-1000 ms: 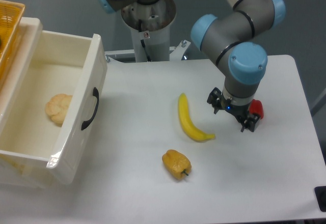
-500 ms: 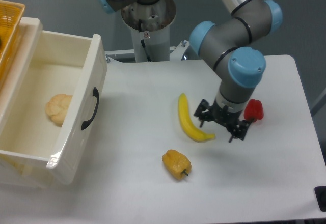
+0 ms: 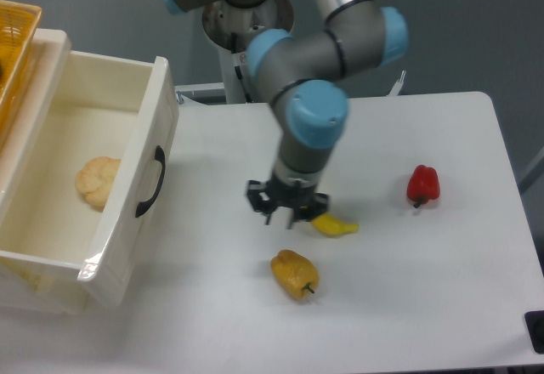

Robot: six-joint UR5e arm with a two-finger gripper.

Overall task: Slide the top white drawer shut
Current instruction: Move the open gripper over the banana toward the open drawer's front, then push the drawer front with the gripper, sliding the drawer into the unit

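Note:
The top white drawer (image 3: 127, 191) stands pulled far out at the left, its front panel with a black curved handle (image 3: 151, 182) facing right. A round bread roll (image 3: 98, 180) lies inside it. My gripper (image 3: 284, 208) hangs over the middle of the table, to the right of the drawer front and apart from it, pointing down over a yellow banana (image 3: 333, 224). Its fingers look spread and hold nothing.
A yellow pepper (image 3: 294, 274) lies just below the gripper. A red pepper (image 3: 423, 184) lies at the right. A yellow woven basket (image 3: 15, 51) sits on top of the cabinet at the far left. The arm's base post (image 3: 246, 30) stands at the back.
The gripper has moved left across the table, from beside the red pepper to over the banana, closer to the drawer. The drawer has not moved.

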